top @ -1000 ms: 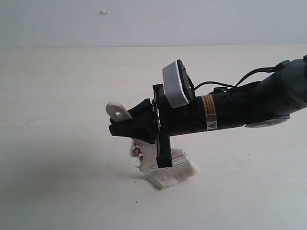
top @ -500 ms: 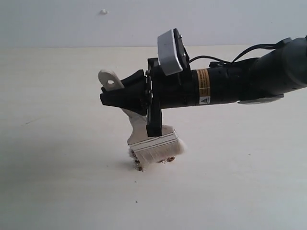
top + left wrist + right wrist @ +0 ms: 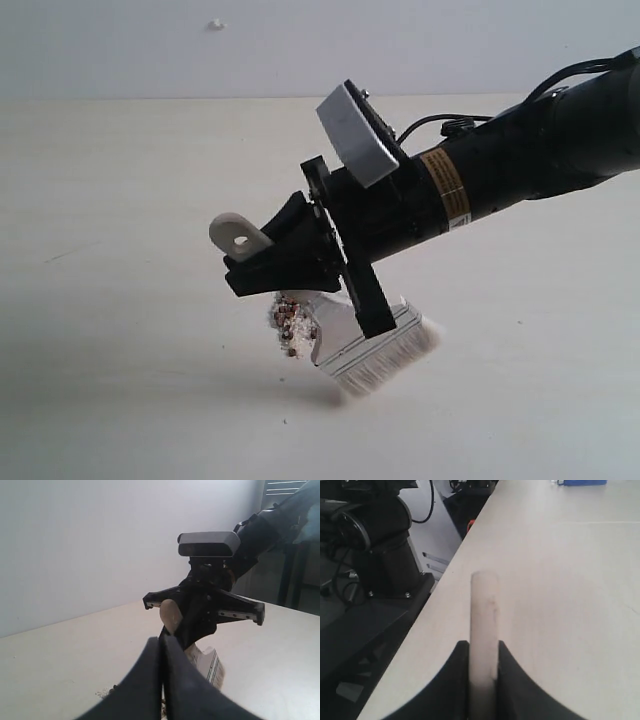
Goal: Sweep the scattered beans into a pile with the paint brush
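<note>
Bare smooth surface all around. The right end effector clamps the wooden paint brush beside the bumpy pile. The left end effector is pinched together.

- Exterior view: slightly above the table, close on the right gripper at frame centre.
- Left wrist view: low, facing that same gripper.
- Right wrist view: close along the paint brush handle.

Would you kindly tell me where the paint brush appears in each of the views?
Exterior: paint brush at centre, bristles lower right.
Left wrist: paint brush at centre, handle end nearest.
Right wrist: paint brush handle edge-on between the fingers.
Shared landmark: right gripper clamped on the handle.
</note>
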You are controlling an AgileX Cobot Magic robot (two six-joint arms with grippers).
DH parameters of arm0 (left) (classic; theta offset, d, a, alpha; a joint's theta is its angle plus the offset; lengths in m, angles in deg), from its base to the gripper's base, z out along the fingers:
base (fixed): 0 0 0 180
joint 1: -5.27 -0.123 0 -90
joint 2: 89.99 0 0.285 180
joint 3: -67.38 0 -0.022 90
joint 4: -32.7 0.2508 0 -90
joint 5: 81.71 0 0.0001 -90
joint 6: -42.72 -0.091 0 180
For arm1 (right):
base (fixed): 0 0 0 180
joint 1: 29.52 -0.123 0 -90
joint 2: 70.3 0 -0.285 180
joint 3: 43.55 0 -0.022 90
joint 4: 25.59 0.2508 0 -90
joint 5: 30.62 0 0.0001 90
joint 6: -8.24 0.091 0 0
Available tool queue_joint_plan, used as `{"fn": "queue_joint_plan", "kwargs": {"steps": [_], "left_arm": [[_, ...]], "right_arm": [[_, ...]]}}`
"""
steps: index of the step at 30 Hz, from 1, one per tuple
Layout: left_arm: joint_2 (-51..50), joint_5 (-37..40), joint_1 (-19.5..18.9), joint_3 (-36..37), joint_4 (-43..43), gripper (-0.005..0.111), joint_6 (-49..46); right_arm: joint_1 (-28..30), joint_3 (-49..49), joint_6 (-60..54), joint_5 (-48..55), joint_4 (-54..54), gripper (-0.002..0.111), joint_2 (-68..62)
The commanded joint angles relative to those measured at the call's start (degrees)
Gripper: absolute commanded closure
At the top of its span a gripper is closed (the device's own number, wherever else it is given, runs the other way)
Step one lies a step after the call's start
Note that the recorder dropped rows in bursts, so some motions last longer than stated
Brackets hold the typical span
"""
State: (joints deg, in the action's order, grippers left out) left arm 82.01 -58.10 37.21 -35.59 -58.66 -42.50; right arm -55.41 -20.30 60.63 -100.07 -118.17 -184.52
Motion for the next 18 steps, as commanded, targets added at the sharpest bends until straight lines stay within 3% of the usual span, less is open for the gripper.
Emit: {"fn": "queue_joint_plan", "kwargs": {"steps": [1, 18], "left_arm": [[0.2, 0.0, 0.0, 0.2, -0.1, 0.107, 0.0], [0.2, 0.0, 0.0, 0.2, -0.1, 0.107, 0.0]], "right_arm": [[-0.1, -0.2, 0.9, 3.7, -0.5, 0.108, 0.5], [-0.1, -0.2, -5.8, 13.8, 4.9, 0.108, -0.9]]}}
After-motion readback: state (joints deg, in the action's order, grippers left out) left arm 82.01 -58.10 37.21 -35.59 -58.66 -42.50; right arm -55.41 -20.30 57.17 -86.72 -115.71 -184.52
